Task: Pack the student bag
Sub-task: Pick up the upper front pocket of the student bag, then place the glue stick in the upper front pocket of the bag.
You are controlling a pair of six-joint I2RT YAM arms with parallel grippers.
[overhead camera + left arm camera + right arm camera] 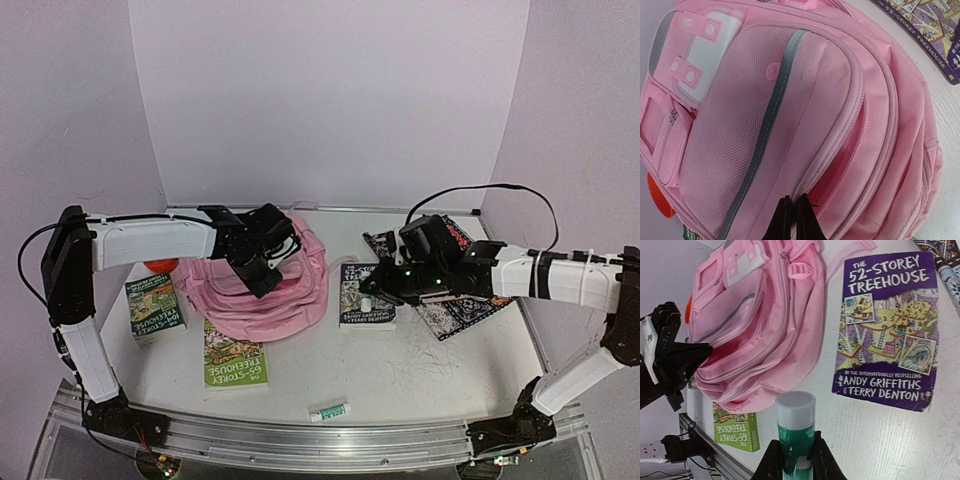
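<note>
The student bag (290, 300) (805, 100) (765, 315) lies left of centre on the table, pink, front pockets up, its main zip gaping to a darker pink inside. My left gripper (265, 282) (794, 201) is shut, its fingertips pinching the fabric lip of that opening. In the right wrist view the left gripper (700, 354) holds the bag's edge at the left. My right gripper (372, 300) (796, 455) hovers over the table right of the bag, shut on a green glue stick (796, 425) with a white cap.
A purple 52-Storey Treehouse book (362, 315) (887, 330) (935, 30) lies under the right gripper. A green 65-Storey book (233, 357) (735, 430) and another book (153, 305) lie near the bag. An orange object (160, 265) (657, 197), a patterned cloth (470, 305) and a second glue stick (328, 411) are also on the table.
</note>
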